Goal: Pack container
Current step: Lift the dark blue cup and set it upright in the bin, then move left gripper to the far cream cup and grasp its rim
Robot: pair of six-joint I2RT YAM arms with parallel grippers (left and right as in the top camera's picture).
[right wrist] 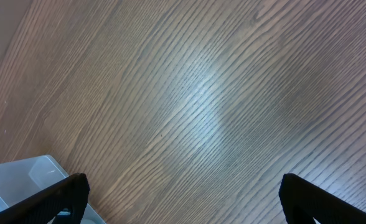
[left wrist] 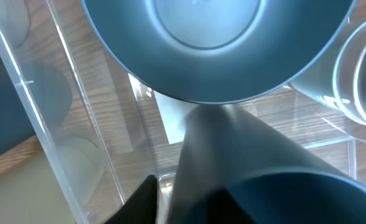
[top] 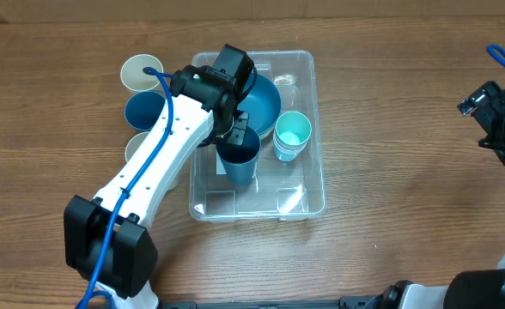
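The container (top: 308, 193) is a large clear plastic bin in the middle of the table. In it are a blue bowl (top: 265, 101), a stack of teal cups (top: 291, 133) and a dark blue cup (top: 240, 165). My left gripper (top: 235, 130) is inside the bin, opening at the dark blue cup's rim, one finger outside the wall and one inside. In the left wrist view the dark blue cup (left wrist: 258, 174) fills the bottom, the blue bowl (left wrist: 208, 43) is above it and the teal cups (left wrist: 363, 74) are at the right. My right gripper (top: 500, 120) is open and empty, far right.
Left of the bin stand a cream cup (top: 139, 70) and a blue cup (top: 142, 109), with another cream cup partly hidden under my left arm. The right wrist view shows bare wood table (right wrist: 201, 93) and a corner of the bin (right wrist: 27, 177).
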